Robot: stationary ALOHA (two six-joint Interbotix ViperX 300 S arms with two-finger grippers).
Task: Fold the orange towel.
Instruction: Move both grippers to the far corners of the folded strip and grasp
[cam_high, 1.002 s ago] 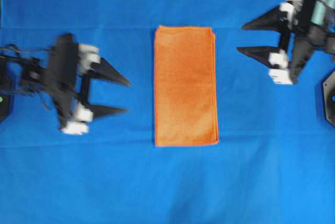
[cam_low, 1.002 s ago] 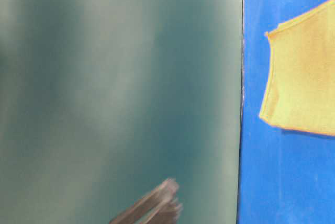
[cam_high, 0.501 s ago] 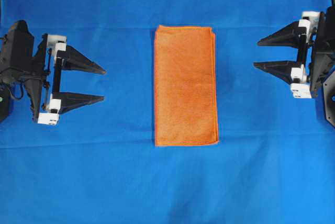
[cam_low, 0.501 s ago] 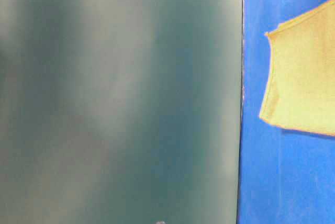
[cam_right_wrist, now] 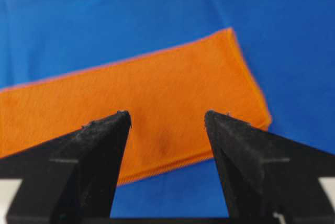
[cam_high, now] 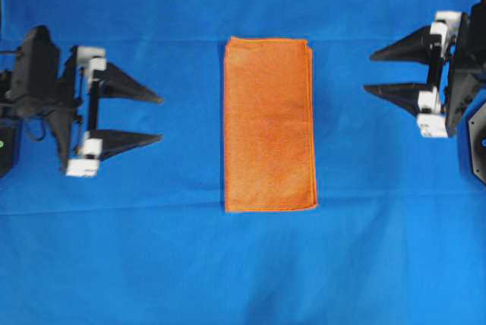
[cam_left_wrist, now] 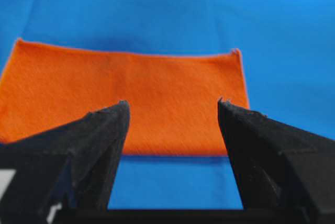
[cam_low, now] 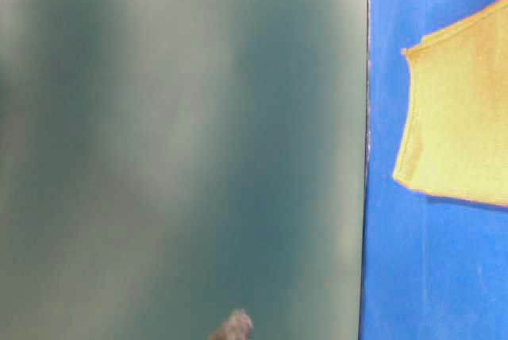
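Overhead view. The orange towel (cam_high: 269,124) lay flat at the centre of the blue table cover (cam_high: 243,279), already doubled into a narrow rectangle, with layered hems showing along its 3 o'clock edge. Its long axis ran from 12 to 6 o'clock; its short axis pointed toward the two arms.

The left gripper (cam_high: 159,118) stood at 9 o'clock from the cloth, its tips aimed toward 3 o'clock. The right gripper (cam_high: 367,72) stood at about 2 o'clock from the cloth's centre, its tips aimed toward 9 o'clock. Both were well apart from the fabric, and neither was clearly the nearer. The left one faced the middle of the long edge, while the right one faced the upper half.

Both grippers were spread apart and empty. In the left wrist view the fingers (cam_left_wrist: 99,130) framed the cloth (cam_left_wrist: 125,98) with blue cover between; the right wrist view showed the same gap past its fingers (cam_right_wrist: 99,135), with the cloth (cam_right_wrist: 157,103) lying askew beyond.

Judged from this layout, a further fold would turn on the short axis: bringing the 12 o'clock end onto the 6 o'clock end would call for each arm to travel inward to a corner on its own side.

The table-level view showed a blurred teal-grey surface (cam_low: 182,149) and two corners of the cloth. No brand, label or legible writing appeared in any view.
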